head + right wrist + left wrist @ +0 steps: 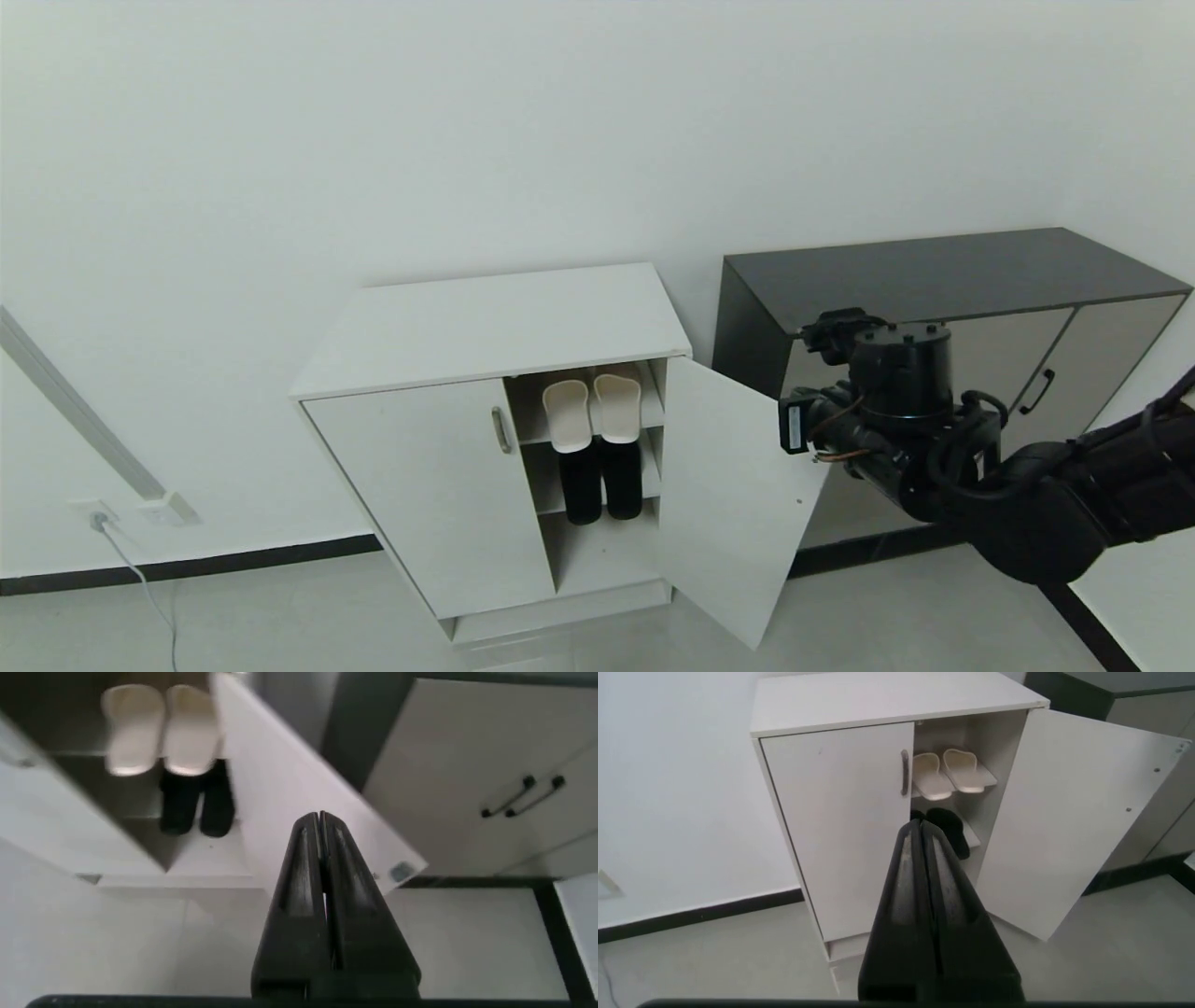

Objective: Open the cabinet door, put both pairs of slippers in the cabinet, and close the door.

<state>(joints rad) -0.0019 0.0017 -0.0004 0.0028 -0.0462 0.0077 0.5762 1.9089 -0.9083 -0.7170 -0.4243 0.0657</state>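
Head view: we see the cabinet [485, 327] with its right door [728, 485] standing open. The white slippers [593, 411] lie at the upper shelf's front edge and the black slippers [597, 481] on the shelf below. We judge that only the closing is left. The right gripper [320, 821] is near the door's free edge and the left gripper [920, 826] faces the cabinet. Both have fingers pressed together on nothing.

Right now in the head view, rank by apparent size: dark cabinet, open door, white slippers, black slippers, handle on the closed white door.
1. dark cabinet, even partly hidden
2. open door
3. white slippers and black slippers: the pairs look alike, not ranked
4. handle
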